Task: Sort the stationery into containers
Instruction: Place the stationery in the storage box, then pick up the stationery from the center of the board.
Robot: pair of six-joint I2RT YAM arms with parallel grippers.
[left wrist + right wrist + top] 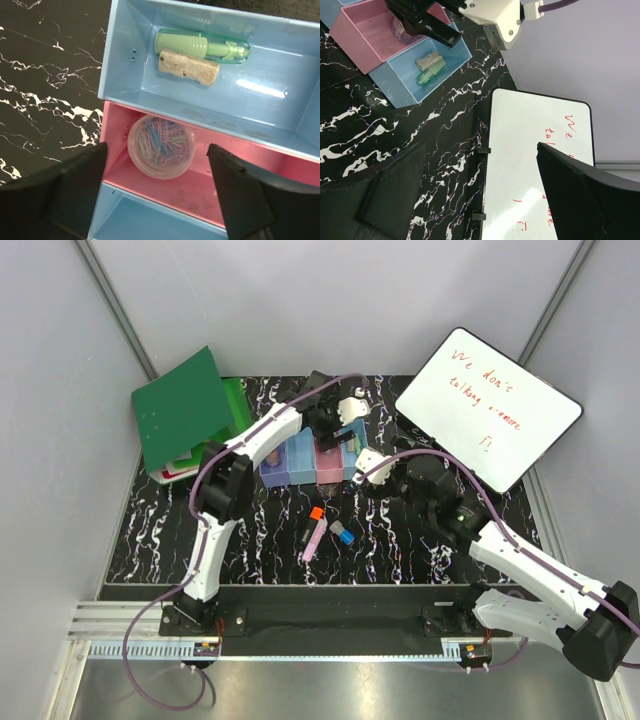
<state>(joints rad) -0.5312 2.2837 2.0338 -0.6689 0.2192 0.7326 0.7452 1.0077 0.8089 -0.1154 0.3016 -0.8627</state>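
left gripper [156, 152]: jaws apart, empty | round clear paper-clip tub [161, 146]: lower centre, in pink plastic bin [280, 167] | right gripper [480, 149]: wide, empty

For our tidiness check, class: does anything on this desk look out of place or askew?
A pink marker, an orange-capped marker and a small blue piece lie loose in front of the containers. The whiteboard sits askew at the far right.

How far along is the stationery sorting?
Done: a round clear tub of paper clips sits in the pink plastic bin; a green highlighter and speckled beige eraser lie in the light blue bin. In hand: nothing; left pincer and right pincer are open. Remaining: a pink marker, orange-capped piece and small blue piece on the black marbled table.
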